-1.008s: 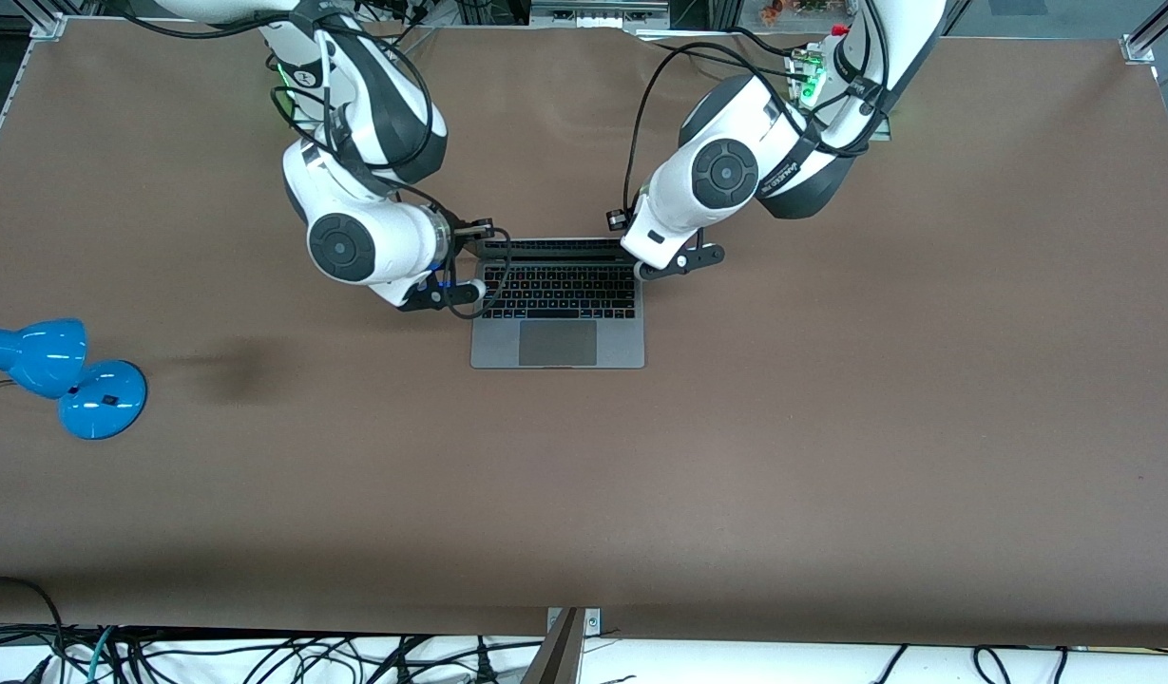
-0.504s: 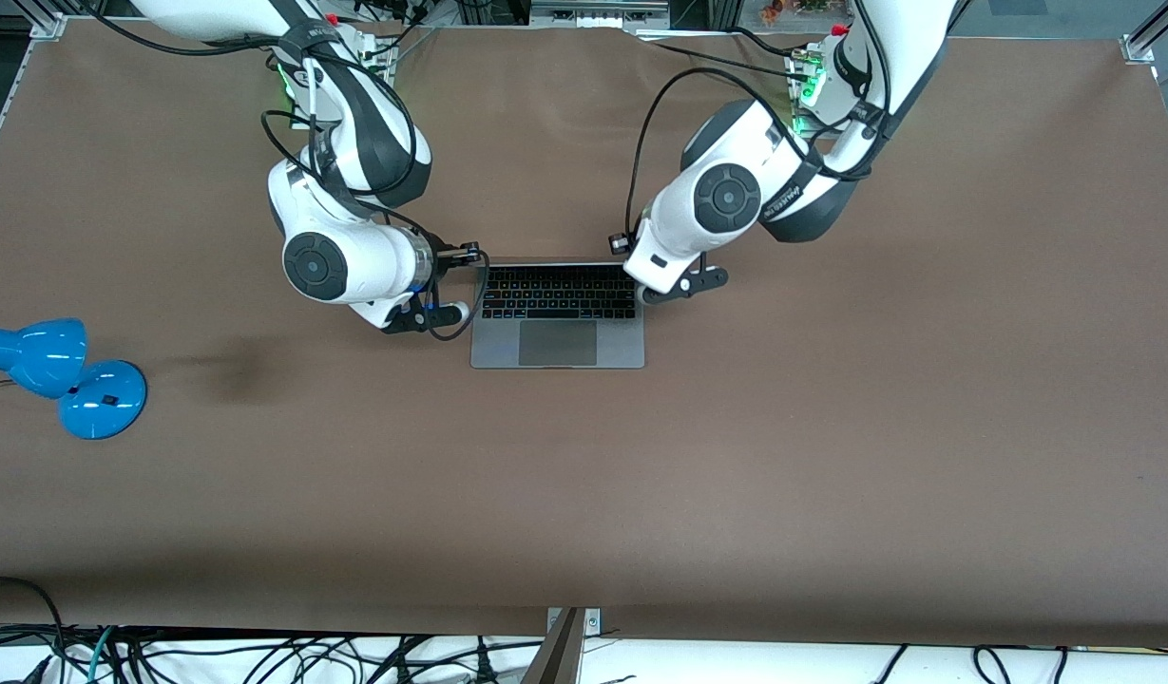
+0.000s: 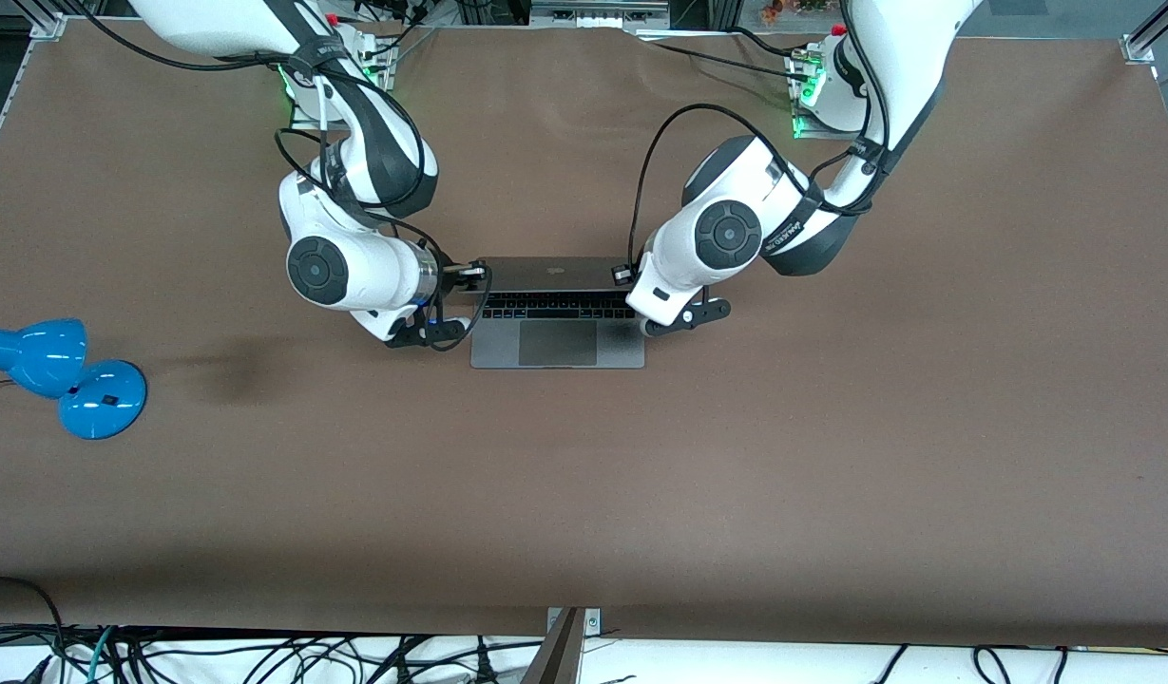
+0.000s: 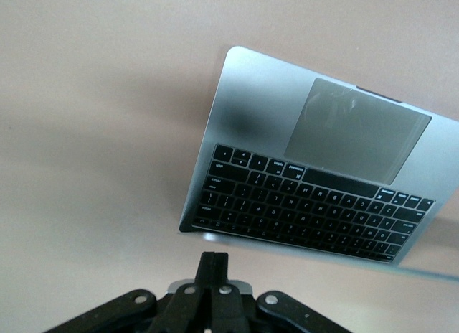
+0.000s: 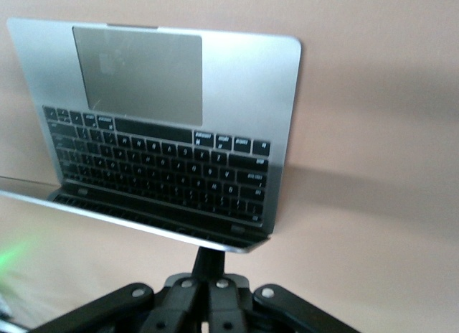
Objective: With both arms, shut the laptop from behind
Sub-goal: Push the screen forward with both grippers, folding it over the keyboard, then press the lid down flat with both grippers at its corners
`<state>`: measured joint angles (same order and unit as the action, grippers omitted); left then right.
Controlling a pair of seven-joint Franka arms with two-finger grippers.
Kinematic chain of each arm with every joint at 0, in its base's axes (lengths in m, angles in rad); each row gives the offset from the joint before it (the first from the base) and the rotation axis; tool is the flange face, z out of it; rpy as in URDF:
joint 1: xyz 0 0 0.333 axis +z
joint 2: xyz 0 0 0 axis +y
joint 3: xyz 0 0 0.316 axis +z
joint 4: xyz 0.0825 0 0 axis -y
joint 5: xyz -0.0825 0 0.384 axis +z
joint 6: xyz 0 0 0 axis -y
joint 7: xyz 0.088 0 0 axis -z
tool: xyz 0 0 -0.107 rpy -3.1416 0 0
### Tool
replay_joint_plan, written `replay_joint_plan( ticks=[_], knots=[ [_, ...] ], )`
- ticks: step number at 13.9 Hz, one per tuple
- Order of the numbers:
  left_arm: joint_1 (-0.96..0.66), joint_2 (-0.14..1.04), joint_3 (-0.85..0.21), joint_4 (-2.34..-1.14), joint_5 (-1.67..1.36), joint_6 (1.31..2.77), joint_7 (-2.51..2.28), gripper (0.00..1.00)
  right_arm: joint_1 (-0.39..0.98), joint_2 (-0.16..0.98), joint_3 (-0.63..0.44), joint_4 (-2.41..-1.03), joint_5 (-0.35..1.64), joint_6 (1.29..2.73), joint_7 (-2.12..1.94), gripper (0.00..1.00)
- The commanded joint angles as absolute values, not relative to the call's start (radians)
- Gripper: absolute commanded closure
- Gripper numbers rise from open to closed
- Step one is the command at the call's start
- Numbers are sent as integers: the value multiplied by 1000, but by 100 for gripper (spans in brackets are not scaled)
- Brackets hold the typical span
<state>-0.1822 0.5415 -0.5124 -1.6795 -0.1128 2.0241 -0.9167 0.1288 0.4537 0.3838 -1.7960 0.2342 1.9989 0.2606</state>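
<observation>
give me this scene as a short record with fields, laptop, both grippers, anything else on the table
laptop: on the table, lid partly lowered over the keyboard, trackpad showing
left gripper: shut, fingers at the lid's top edge, at the left arm's end of the laptop
right gripper: shut, fingers at the lid's top edge, at the right arm's end
blue lamp: at the right arm's end of the table

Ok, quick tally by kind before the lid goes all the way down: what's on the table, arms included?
Laptops: 1, the laptop, lid partly lowered.
Lamps: 1, the blue desk lamp, at the right arm's end of the table.
Robot arms: 2, the left tool and the right tool, both shut, one at each end of the lid.
Total: 4
</observation>
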Motion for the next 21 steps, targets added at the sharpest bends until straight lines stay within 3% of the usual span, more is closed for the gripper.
replay_joint_plan(
  ticks=[1,14,21],
  knots=[
    [-189,584,-505,-1623,-75,2008,-931,100,130,498,385,-1779,163,2058,241,100],
    [-196,701,-489,-1549,-8,2017,-936,100,149,632,347,-1724,153,2220,199,100],
    [-219,790,-466,-1500,34,2065,-948,100,164,649,327,-1718,153,2226,198,100]
  ],
)
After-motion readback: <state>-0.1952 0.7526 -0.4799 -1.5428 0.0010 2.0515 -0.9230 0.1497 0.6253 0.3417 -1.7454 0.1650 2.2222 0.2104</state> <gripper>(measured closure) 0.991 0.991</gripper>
